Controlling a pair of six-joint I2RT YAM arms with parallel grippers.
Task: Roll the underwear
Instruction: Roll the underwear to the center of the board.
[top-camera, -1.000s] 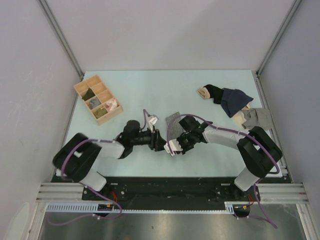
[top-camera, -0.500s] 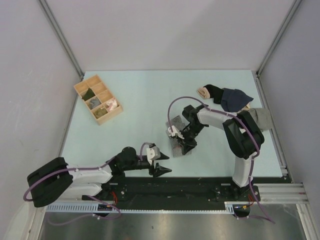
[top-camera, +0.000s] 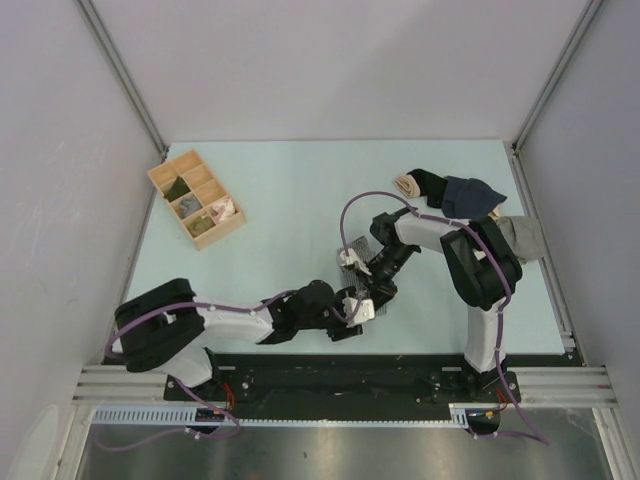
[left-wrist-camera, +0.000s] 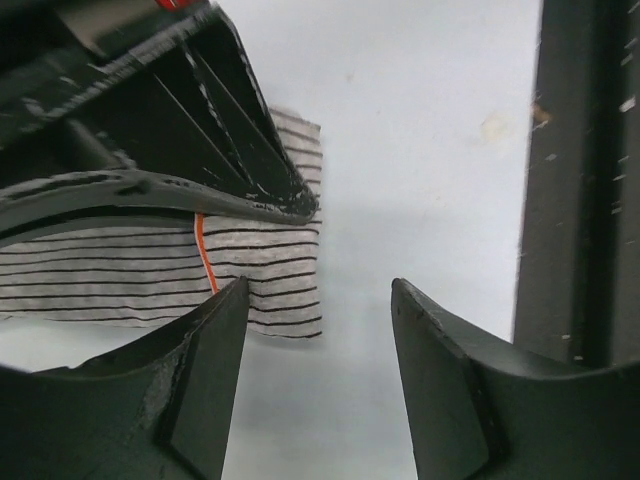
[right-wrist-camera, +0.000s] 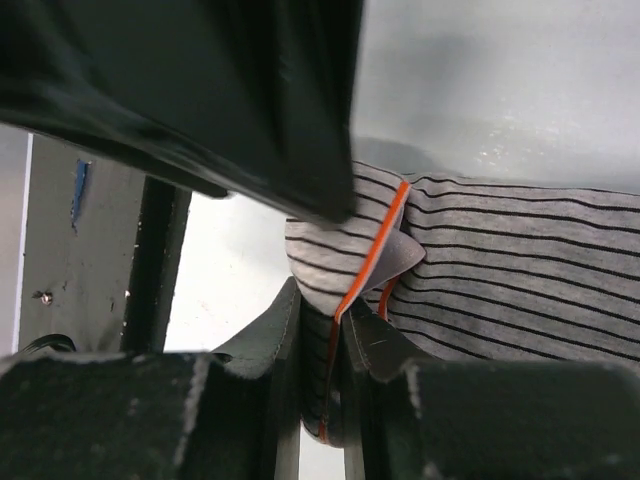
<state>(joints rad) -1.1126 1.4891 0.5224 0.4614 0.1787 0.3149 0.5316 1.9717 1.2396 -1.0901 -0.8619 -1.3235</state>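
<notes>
The right gripper (right-wrist-camera: 325, 318) comes up from 6 o'clock, its two dark fingers (right-wrist-camera: 265, 335) pressed close together on a raised fold of the underwear (right-wrist-camera: 520, 270). The cloth is grey with thin dark stripes and spreads flat from the centre out to 3 o'clock. An orange seam (right-wrist-camera: 378, 240) runs along the pinched fold and down between the fingers. A large black angular part (right-wrist-camera: 200, 80) fills 10 to 12 o'clock, its corner at the fold; whether they touch cannot be told. Pale table (right-wrist-camera: 500, 70) shows at 1 o'clock. At 9 o'clock a dark rail (right-wrist-camera: 155, 260) lies beside a grey metal strip (right-wrist-camera: 80, 260)
</notes>
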